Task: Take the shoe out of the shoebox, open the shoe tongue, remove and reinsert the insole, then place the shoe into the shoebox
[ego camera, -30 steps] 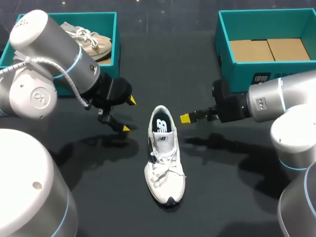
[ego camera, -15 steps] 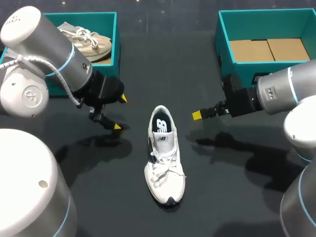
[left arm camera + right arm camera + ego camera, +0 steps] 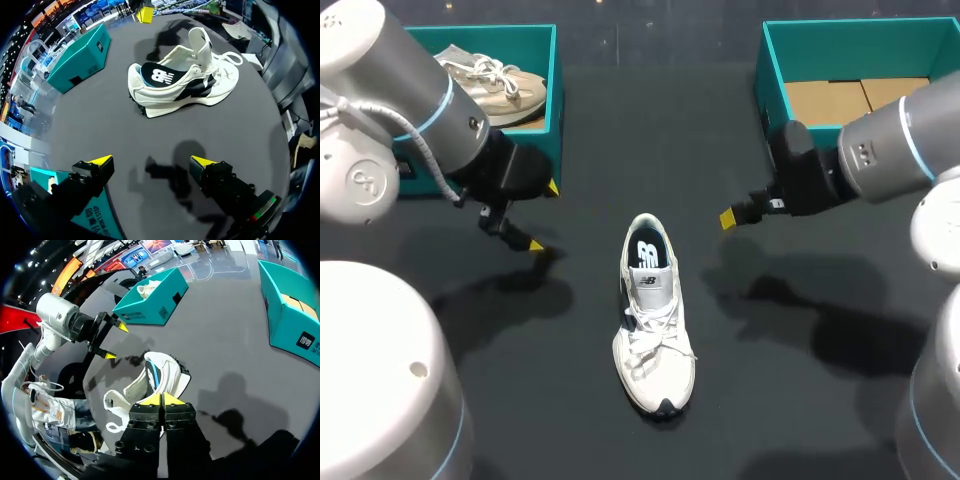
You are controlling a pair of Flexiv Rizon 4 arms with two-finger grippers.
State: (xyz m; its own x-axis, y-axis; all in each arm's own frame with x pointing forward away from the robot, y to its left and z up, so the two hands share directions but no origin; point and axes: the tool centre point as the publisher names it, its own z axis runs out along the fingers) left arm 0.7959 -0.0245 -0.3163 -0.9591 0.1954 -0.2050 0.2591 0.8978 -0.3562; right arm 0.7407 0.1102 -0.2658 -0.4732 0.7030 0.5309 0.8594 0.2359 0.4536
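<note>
A white sneaker with a dark insole showing lies on its sole in the middle of the black table, toe toward the near edge. Its tongue stands up in the left wrist view, where the sneaker lies well ahead of the fingers. My left gripper hangs open to the shoe's left, holding nothing. My right gripper is shut and empty, off to the right of the shoe's heel. From the right wrist, the shut gripper has the sneaker just ahead of it.
A teal box at the back left holds a beige shoe. A second teal box at the back right has cardboard on its floor. My other arm's gripper shows beyond the shoe.
Both grippers have drawn away from the shoe, the left one further left and back, the right one further right and back. The right gripper has closed on nothing.
</note>
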